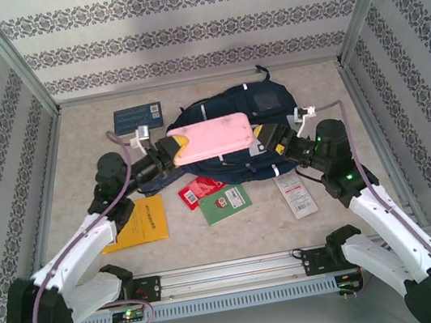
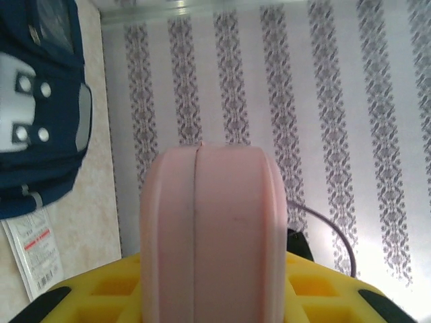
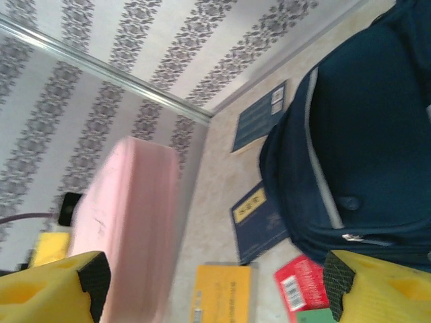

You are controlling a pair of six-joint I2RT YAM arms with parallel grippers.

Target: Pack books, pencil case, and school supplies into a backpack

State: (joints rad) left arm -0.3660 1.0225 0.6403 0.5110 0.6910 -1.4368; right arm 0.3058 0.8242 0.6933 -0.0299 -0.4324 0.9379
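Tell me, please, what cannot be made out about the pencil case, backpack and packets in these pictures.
- Top view: the pencil case covers the middle of the backpack, so its opening is hidden.
- Right wrist view: the pencil case is blurred, its surface unreadable.
- Top view: print on the white packet is too small to read.

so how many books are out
4: dark blue book at the back, second blue book beside the backpack, yellow-orange book and green book nearer; others may be hidden.

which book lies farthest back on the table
The dark blue book by the back wall, left of the backpack; the yellow book and green book lie nearer the arms.
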